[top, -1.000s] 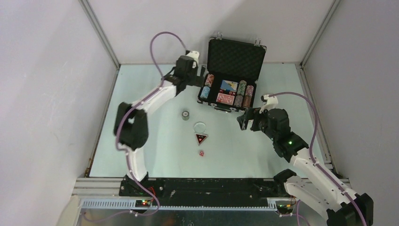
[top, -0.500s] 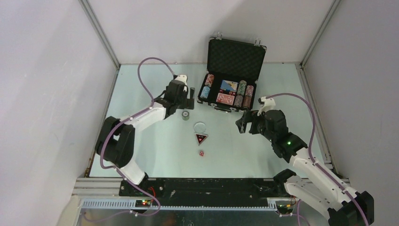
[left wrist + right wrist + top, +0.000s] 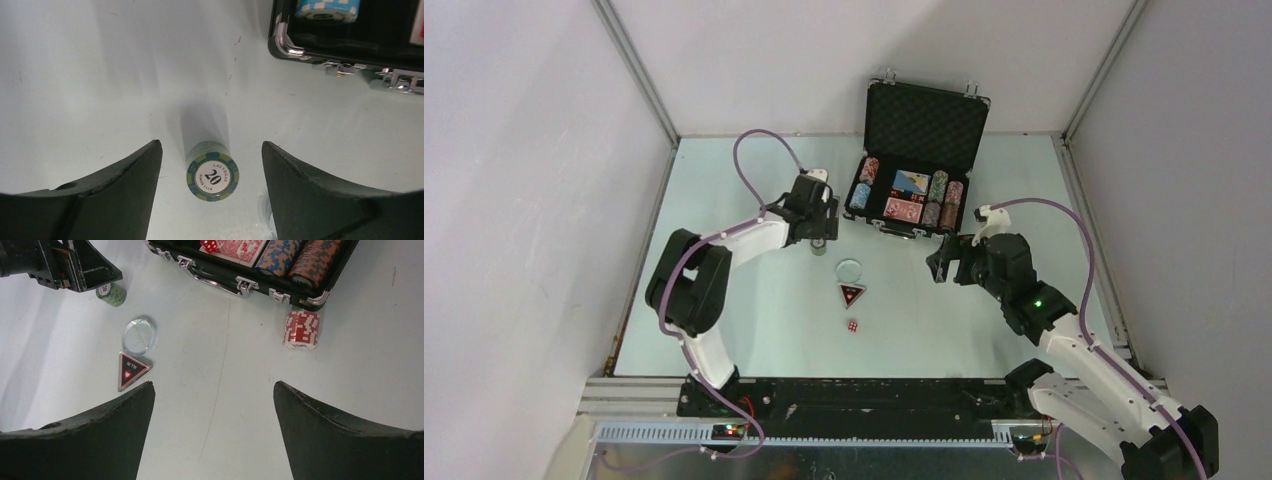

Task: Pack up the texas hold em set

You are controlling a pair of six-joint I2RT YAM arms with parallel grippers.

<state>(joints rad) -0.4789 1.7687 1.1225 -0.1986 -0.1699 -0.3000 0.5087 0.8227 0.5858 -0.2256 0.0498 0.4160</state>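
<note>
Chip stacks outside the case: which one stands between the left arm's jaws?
The green stack marked 20; the red-and-white stack stands alone beside the case.

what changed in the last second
The left claw swung from beside the case back toward the arms' bases and now straddles the green chip stack, open, not touching it. The right claw, case, triangular token and red die stayed put.
</note>
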